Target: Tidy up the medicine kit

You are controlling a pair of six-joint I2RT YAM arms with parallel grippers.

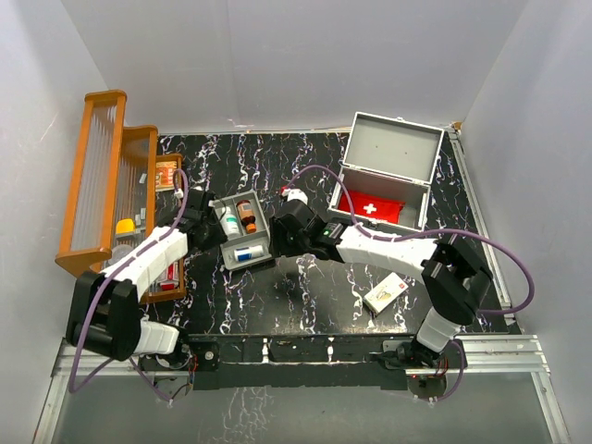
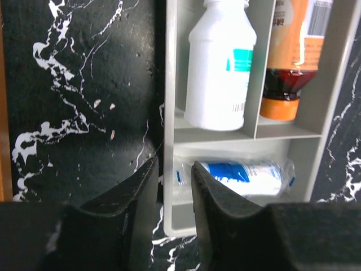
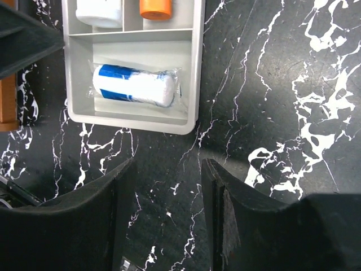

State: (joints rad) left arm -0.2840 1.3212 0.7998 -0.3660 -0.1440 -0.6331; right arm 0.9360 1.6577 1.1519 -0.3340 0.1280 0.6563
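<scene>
Left claw point(image 2: 175, 166) straddles the grey tray's point(image 3: 196, 62) side wall, fingers narrowly parted; right claw point(image 3: 166, 164) hovers beside its end, fingers spread.

Red pouch point(image 1: 370, 207) in the medicine kit point(image 1: 393, 148): a white cross, the one sign I can read clearly from here.
White bottle point(image 2: 217, 62): teal label patch and a barcode near the base; I can't make out the print.
Amber bottle point(image 2: 290, 56): barcode on a white label; the lettering is too blurred for me.
Wrapped roll point(image 2: 242, 176): blue band, no legible words.
Small white box point(image 1: 386, 291): marking too small to read.
</scene>
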